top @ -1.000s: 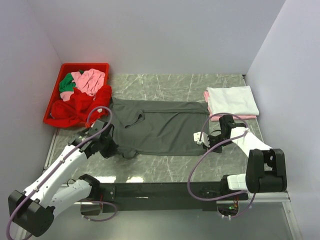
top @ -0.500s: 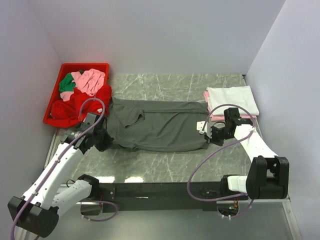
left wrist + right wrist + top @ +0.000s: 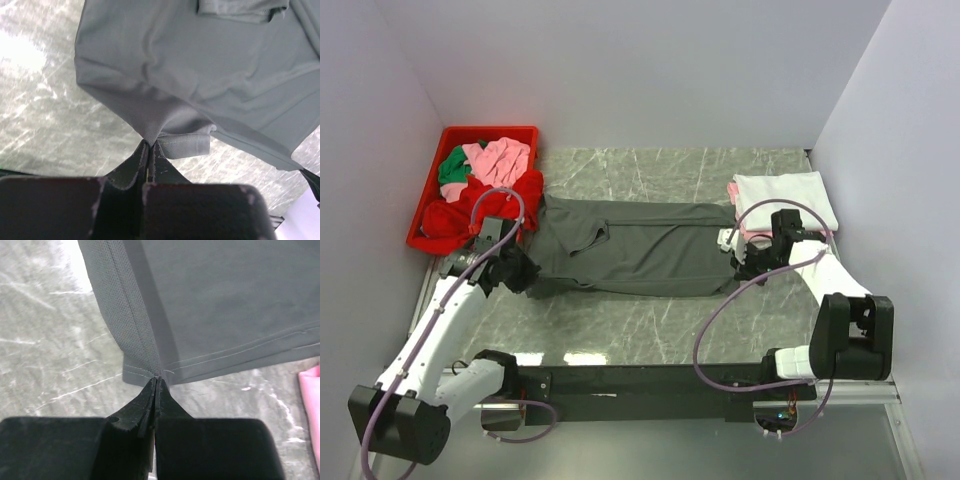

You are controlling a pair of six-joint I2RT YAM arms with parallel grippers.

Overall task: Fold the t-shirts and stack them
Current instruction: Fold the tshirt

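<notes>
A large dark grey t-shirt (image 3: pixel 630 250) lies spread across the middle of the marble table, its near edge lifted and carried toward the back. My left gripper (image 3: pixel 520 268) is shut on its left near corner; the left wrist view shows the cloth (image 3: pixel 190 75) pinched between the closed fingertips (image 3: pixel 150 145). My right gripper (image 3: pixel 738 262) is shut on the right near hem corner, seen in the right wrist view (image 3: pixel 156 377) with the grey hem (image 3: pixel 210 305) hanging from it. A folded white t-shirt (image 3: pixel 785 200) lies on a folded pink one (image 3: pixel 734 192) at the back right.
A red plastic bin (image 3: pixel 432 183) at the back left holds loose pink (image 3: pixel 500 160), green (image 3: pixel 453 166) and red (image 3: pixel 480 210) shirts, the red one spilling over its rim. White walls close in the left, back and right. A dark rail (image 3: pixel 640 380) runs along the near edge.
Both grippers have moved away from the near edge toward the back, carrying the grey shirt's near edge over itself. The shirt now covers a narrower strip.
</notes>
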